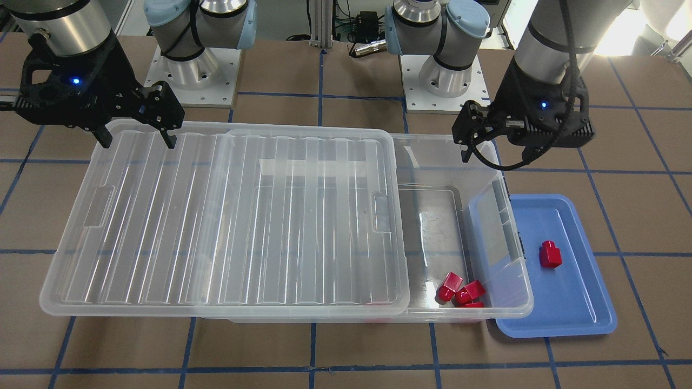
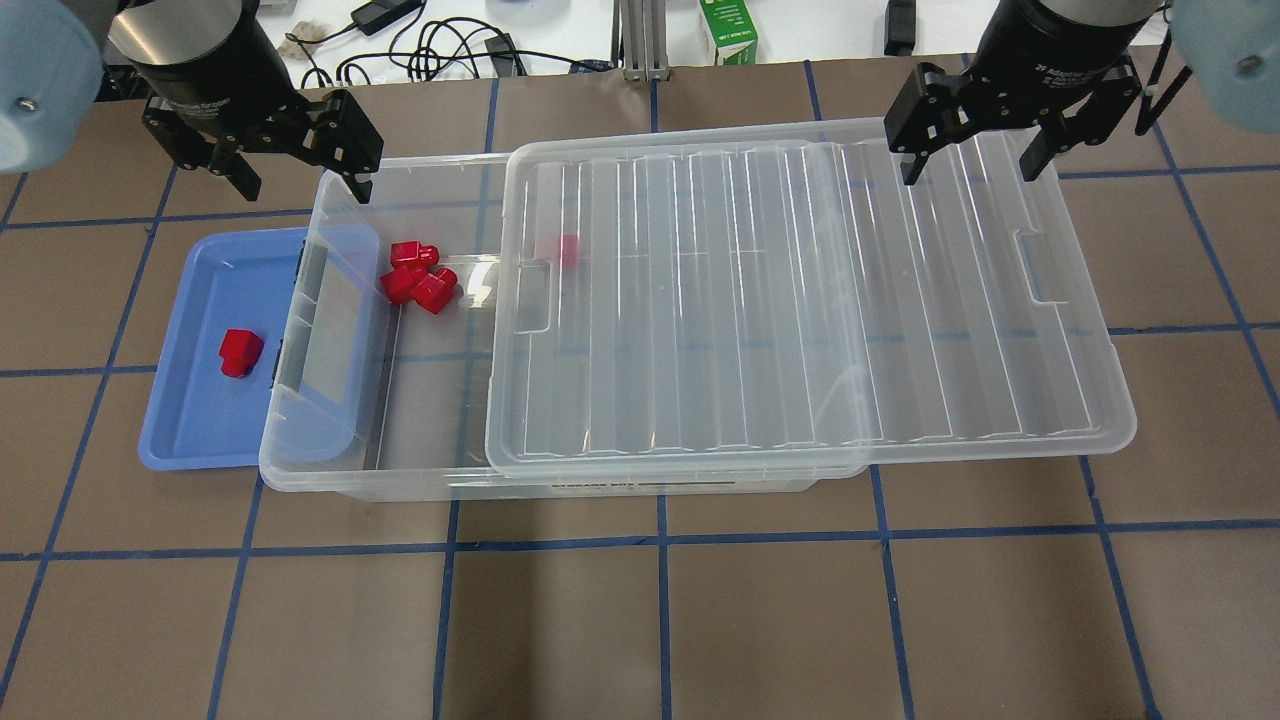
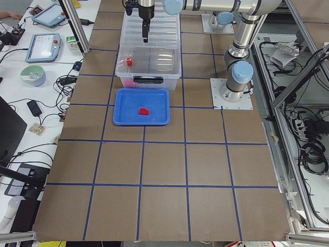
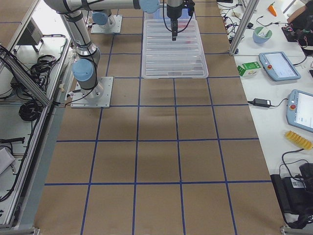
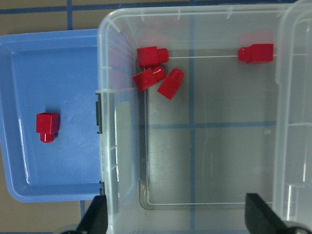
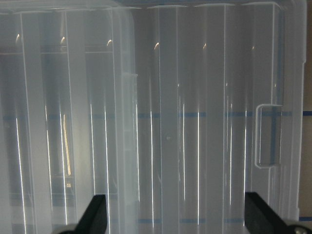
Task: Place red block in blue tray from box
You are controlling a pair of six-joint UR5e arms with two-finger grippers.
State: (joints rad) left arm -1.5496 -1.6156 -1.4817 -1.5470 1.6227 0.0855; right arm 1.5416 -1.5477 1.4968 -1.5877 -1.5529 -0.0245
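Note:
One red block (image 2: 240, 352) lies in the blue tray (image 2: 190, 420), which is tucked partly under the box's left end. The box (image 2: 400, 480) is a clear bin whose ribbed lid (image 2: 800, 300) is slid to my right, leaving the left end open. Three red blocks (image 2: 415, 280) cluster in that open end, and another (image 2: 568, 250) shows under the lid's edge. My left gripper (image 2: 300, 185) is open and empty, above the middle of the box's open left end. My right gripper (image 2: 972, 168) is open and empty over the middle of the lid's right part.
Both arm bases (image 1: 194, 70) stand on plates on the near side of the box. The table is brown with a blue tape grid. A green carton (image 2: 728, 30) and cables (image 2: 440, 45) lie on the desk past the table's far edge.

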